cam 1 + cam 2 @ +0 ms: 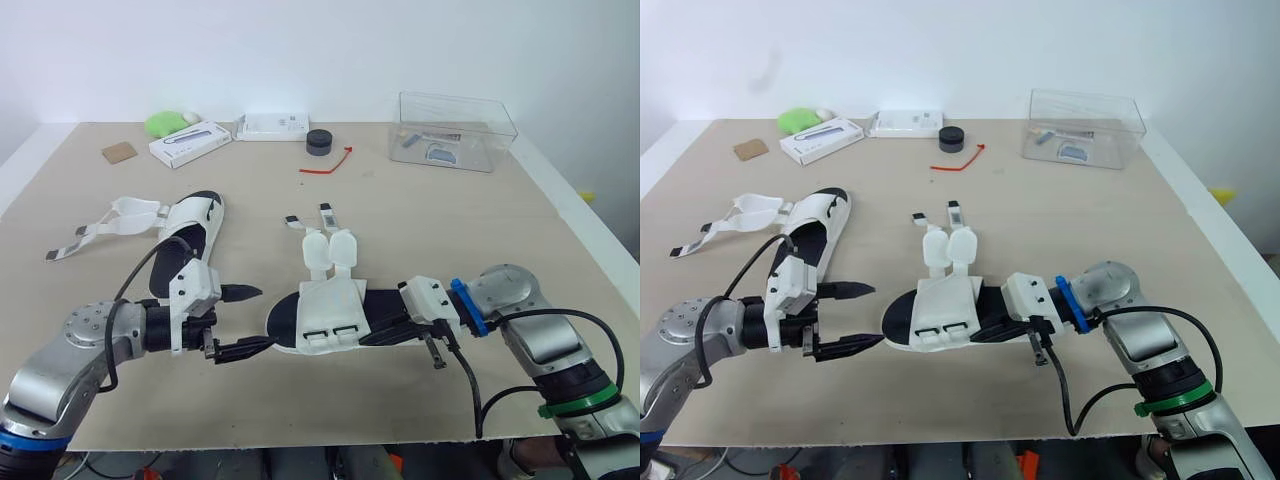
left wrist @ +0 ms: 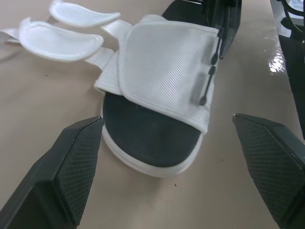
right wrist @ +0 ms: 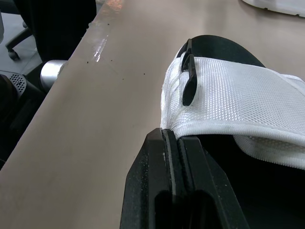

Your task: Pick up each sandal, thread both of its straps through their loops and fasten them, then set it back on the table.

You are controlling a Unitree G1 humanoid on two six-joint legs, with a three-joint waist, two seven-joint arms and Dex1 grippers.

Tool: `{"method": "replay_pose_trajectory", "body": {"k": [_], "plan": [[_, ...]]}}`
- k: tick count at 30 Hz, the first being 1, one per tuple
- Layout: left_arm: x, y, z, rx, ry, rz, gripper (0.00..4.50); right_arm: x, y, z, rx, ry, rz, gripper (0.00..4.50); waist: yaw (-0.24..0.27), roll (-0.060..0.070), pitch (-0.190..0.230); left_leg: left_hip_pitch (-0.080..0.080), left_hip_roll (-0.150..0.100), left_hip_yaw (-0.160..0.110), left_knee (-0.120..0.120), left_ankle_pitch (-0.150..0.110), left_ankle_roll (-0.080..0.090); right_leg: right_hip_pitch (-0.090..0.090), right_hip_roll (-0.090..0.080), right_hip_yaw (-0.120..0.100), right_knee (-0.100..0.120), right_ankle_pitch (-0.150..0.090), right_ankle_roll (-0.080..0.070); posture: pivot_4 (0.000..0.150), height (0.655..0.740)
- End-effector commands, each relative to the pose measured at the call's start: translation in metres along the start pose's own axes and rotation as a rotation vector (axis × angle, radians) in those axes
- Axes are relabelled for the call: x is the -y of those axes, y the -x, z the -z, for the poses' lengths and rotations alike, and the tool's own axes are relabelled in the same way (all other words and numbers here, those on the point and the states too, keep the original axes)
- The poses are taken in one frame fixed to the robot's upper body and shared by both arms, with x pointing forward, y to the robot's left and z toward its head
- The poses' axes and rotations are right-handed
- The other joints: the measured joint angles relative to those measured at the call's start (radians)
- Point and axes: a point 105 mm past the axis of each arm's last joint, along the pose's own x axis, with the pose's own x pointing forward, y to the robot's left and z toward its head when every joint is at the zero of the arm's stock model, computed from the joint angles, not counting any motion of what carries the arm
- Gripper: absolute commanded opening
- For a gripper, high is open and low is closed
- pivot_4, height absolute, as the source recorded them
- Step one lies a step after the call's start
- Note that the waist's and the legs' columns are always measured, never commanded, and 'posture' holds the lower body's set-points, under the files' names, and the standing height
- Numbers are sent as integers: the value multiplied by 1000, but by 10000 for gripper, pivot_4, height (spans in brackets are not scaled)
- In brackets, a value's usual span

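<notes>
White-strapped black-soled sandal (image 1: 185, 235), straps loose, lies left on the beige desk (image 1: 420, 230). Left gripper (image 1: 260, 318), spread, faces the toe of the second white mesh sandal (image 1: 330, 310) at centre. Right gripper (image 1: 378, 337), pressed together, touches its heel side. Clear plastic box (image 1: 455, 130) stands behind.

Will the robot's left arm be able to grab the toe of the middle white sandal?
Probably yes: the left gripper, fingers open, faces the toe of the white mesh sandal with black insole, nothing lying between.
</notes>
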Motion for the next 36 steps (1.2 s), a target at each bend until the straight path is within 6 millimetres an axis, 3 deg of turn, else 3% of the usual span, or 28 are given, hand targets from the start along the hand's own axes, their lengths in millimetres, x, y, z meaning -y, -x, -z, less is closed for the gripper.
{"method": "replay_pose_trajectory", "body": {"k": [1, 17, 21, 26, 27, 28, 30, 35, 36], "plan": [[-1, 4, -8, 15, -48, -5, 45000, 2, -1, -3, 2, 55, 8, 1021, 0, 0, 0, 0, 0, 0, 0, 0, 0, 0, 0, 0, 0, 0, 0, 1500, 7400], [-4, -2, -8, 19, -48, -5, 45000, 6, -2, -1, 19, 36, 12, 1021, 0, 0, 0, 0, 0, 0, 1, 0, 0, 0, 0, 0, 1, 0, 0, 1500, 7400], [-6, -4, -6, 9, -52, -13, 45000, 5, -1, 0, 15, 7, 7, 11453, 0, 0, 0, 0, 0, 0, 1, 0, 0, 0, 0, 0, 1, 0, 0, 1500, 7400], [-7, -5, -4, 0, -56, -7, 45000, -2, 13, 3, 1, -39, 8, 36276, 1, 0, 0, 0, 0, 0, 1, 0, 0, 0, 0, 0, 1, 0, 0, 1500, 7400], [-7, -6, -4, -1, -57, -5, 45000, -4, 16, 4, -4, -49, 9, 36276, 1, 0, 0, 0, 0, 0, 1, 0, 0, 0, 0, 0, 1, 0, 0, 1500, 7400], [-8, -6, -4, -2, -58, -4, 45000, -6, 19, 5, -8, -64, 14, 41106, 1, 0, 0, 0, 0, 0, 1, 0, 0, 0, 0, 0, 1, 0, 0, 1500, 7400], [-9, -7, -4, -2, -60, -3, 45000, -9, 24, 6, -10, -91, 21, 44078, 2, 0, 0, 0, 0, 0, 1, 0, 0, 0, -1, -1, 1, 0, 0, 1500, 7400], [-16, -10, -4, 6, -66, -2, 45000, -8, 47, -7, 77, -289, 80, 44078, 2, 0, 0, 0, 0, 0, 2, 0, 0, 1, 0, 0, 1, 1, 0, 1500, 7400], [-19, -11, -4, 11, -79, -10, 42388, -5, 50, -11, 101, -316, 98, 44732, 2, 0, 0, 1, 0, 0, 2, 0, 0, 1, 0, 0, 1, 1, -1, 1500, 7400]]}}
